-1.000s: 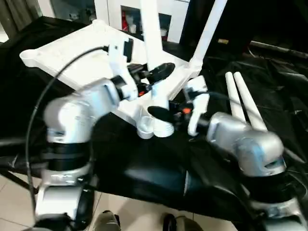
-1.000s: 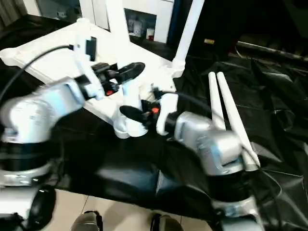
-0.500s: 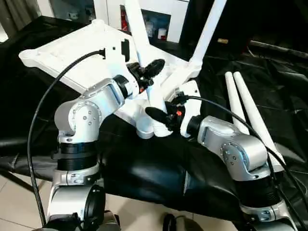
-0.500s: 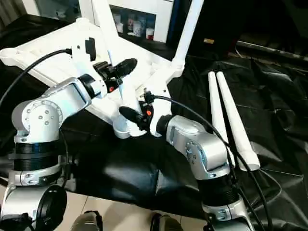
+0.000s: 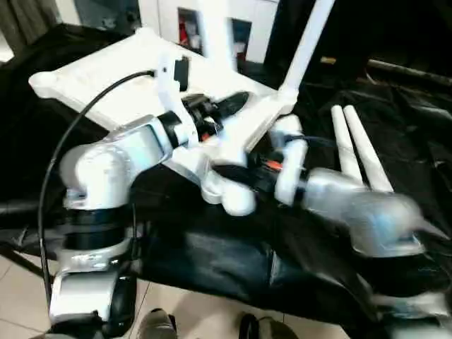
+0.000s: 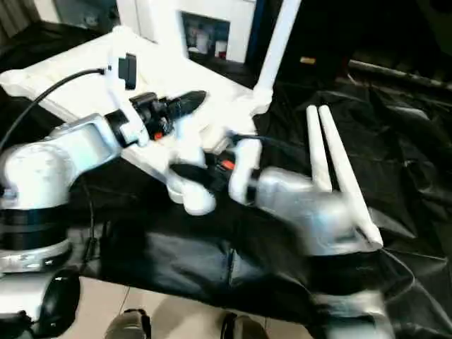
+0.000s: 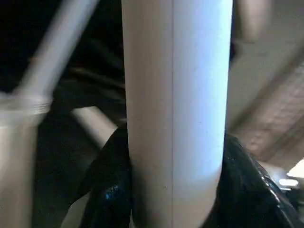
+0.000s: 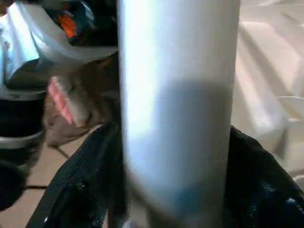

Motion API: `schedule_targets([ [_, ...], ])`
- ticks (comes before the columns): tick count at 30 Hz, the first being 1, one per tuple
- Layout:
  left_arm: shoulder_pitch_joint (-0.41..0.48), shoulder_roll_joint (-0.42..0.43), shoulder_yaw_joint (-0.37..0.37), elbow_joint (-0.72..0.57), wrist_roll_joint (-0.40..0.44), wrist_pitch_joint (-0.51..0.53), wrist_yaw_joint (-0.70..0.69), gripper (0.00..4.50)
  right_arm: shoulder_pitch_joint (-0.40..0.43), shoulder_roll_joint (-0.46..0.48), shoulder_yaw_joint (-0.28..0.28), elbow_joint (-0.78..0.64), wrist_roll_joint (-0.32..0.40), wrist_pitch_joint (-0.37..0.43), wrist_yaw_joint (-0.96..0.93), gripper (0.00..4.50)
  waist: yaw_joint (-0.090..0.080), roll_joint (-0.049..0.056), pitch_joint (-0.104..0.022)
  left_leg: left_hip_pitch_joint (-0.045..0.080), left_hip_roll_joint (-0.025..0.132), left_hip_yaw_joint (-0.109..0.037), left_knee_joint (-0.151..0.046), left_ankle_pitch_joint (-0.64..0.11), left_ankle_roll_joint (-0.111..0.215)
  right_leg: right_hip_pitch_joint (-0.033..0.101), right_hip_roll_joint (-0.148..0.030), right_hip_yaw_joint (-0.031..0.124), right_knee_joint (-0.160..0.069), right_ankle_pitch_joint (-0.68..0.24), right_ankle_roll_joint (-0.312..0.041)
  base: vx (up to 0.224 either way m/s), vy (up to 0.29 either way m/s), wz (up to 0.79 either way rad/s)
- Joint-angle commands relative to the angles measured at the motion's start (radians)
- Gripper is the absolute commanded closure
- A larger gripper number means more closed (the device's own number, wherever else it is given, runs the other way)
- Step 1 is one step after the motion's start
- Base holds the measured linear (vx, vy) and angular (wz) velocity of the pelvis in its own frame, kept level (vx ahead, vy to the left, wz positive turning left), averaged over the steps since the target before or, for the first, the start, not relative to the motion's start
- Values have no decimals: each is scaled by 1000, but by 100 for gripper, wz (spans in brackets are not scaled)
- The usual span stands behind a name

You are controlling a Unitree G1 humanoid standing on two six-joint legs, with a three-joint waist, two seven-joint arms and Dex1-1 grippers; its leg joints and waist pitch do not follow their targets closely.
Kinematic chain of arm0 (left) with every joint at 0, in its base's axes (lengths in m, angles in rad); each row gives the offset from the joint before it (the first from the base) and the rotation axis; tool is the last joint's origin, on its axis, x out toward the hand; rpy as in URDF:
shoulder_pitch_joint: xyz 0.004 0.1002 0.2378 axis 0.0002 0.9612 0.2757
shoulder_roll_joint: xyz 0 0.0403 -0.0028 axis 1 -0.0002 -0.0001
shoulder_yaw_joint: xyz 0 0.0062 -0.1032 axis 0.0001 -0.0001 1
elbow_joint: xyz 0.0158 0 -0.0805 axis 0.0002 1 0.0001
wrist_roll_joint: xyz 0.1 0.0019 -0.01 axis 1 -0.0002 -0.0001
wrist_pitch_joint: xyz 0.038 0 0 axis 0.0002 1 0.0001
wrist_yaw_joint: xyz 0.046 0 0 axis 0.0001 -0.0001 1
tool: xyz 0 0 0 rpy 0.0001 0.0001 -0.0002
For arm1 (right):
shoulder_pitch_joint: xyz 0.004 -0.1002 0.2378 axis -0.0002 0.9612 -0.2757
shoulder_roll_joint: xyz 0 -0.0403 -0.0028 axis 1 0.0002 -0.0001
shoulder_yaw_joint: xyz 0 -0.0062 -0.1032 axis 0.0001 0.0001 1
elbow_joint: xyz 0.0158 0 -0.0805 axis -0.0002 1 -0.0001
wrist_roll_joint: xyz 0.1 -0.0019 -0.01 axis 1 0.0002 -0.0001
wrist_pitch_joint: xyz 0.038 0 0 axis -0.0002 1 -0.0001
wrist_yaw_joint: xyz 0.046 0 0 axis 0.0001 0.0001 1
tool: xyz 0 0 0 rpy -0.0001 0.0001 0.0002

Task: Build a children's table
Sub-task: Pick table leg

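The white table top [image 5: 120, 78] lies underside up on black cloth. One white leg [image 5: 305, 42] stands in its far right corner socket. A second leg [image 5: 215, 35] is in the air beside the near corner socket [image 5: 229, 196], and both grippers hold it. My left gripper [image 5: 229, 107] is shut on this leg higher up, its black fingers [image 7: 109, 190] on either side of the tube. Lower down, just above the socket, my right gripper [image 5: 236, 173] is shut on the same leg, with its fingers [image 8: 80, 185] flanking it. Two loose legs [image 5: 353, 148] lie side by side to the right.
A white cabinet [image 5: 169, 14] with glass-fronted shelves stands behind the table top. Crumpled black cloth [image 5: 233, 247] covers the work surface, whose front edge drops to a tiled floor [image 5: 191, 318]. A black cable [image 5: 70, 134] loops over my left arm.
The held leg has swung from leaning left back to nearly upright beside the near socket. Both arms shifted with it, the right forearm moving right.
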Motion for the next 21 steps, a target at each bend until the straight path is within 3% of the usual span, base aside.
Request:
schedule_targets([
  [1, -18, 1, 2, -33, -50, 18, -56, 264, 13, -16, 13, -24, 6, 9, 17, 134, 4, 18, -101, 15, -22, 16, -66, -231, -40, 71, -29, 20, -73, -267, -151, 0, 0, 0],
  [4, -17, 13, -4, -40, -70, 15, -97, 264, 18, -21, 22, -25, 0, 12, 13, 134, 1, 21, -99, 17, -22, 14, -68, -252, -48, 69, -29, 20, -78, -315, -129, 0, 0, 0],
  [5, -16, 19, -8, -38, -73, 14, -104, 264, 17, -26, 25, -24, 5, 15, 13, 164, 1, 22, -100, 18, -21, 13, -68, -256, -50, 67, -29, 20, -78, -322, -127, 0, 0, 0],
  [7, -14, 26, -16, -33, -75, 12, -112, 264, 13, -28, 27, -12, 0, 15, 1, 172, 2, 22, -99, 20, -21, 13, -68, -266, -52, 65, -29, 20, -80, -335, -120, 0, 0, 0],
  [15, -6, 33, -34, -27, -29, -13, -92, 265, 4, -8, 24, 3, -29, -18, -19, 238, 2, 19, -99, 18, -18, 12, -70, -253, -56, 65, -30, 20, -75, -316, -121, 0, 0, 0],
  [16, -8, 31, -32, -22, -22, -16, -82, 209, 2, -6, 24, 4, -34, -23, -23, 246, 2, 18, -99, 17, -18, 12, -70, -250, -57, 66, -29, 21, -75, -311, -121, 0, 0, 0],
  [18, -15, 19, -15, -10, -27, -18, -56, 195, -3, -3, 28, 10, -42, -33, -33, 247, 1, 18, -99, 16, -19, 13, -69, -249, -57, 65, -28, 21, -75, -304, -123, 0, 0, 0],
  [21, -13, 31, -77, -51, 62, -61, -6, 162, -14, 0, 40, 25, -74, -61, -53, 253, 1, 17, -99, 16, -18, 13, -70, -239, -59, 66, -30, 22, -74, -304, -110, 0, 0, 0],
])
